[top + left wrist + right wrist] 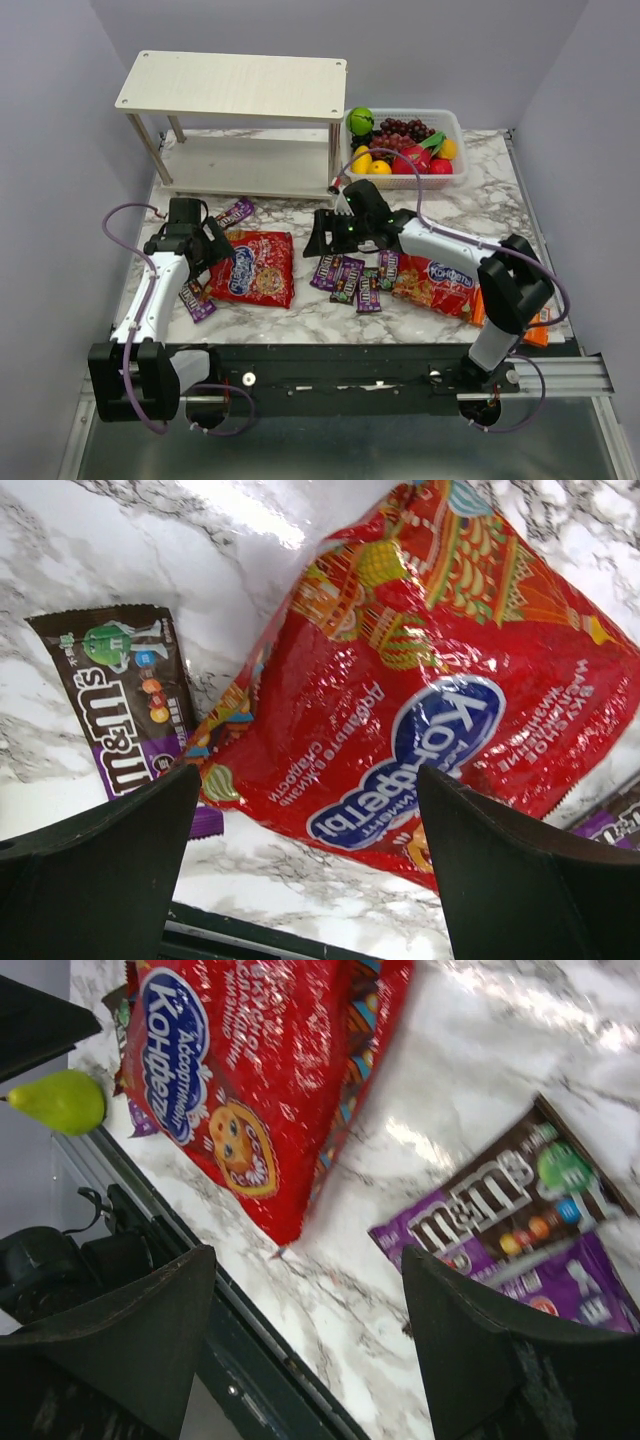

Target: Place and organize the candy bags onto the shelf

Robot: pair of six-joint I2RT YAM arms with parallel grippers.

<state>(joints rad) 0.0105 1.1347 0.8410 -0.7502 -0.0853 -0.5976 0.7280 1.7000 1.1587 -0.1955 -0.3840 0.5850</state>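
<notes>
Marble-patterned table [480,195] carries all of the candy, and none of it lies on the shelf [235,85] at the far left. One red bag [255,265] lies flat in front of the left arm. The other red bag [440,285] lies near the right arm, and a cluster of small packets [350,278] sits between the two.

The left gripper [212,255] hovers at the first bag's left edge with its jaws spread and nothing between them. The right gripper [322,240], likewise parted and empty, hangs just beyond the cluster.

The red bags look puffy, soft and glossy, so they would probably sag and slip if pinched in the middle. A crimped end seam or a corner seems the surer hold. The small packets look light and thin and lie flat on the stone, so they likely need a pinch along one short edge.
</notes>
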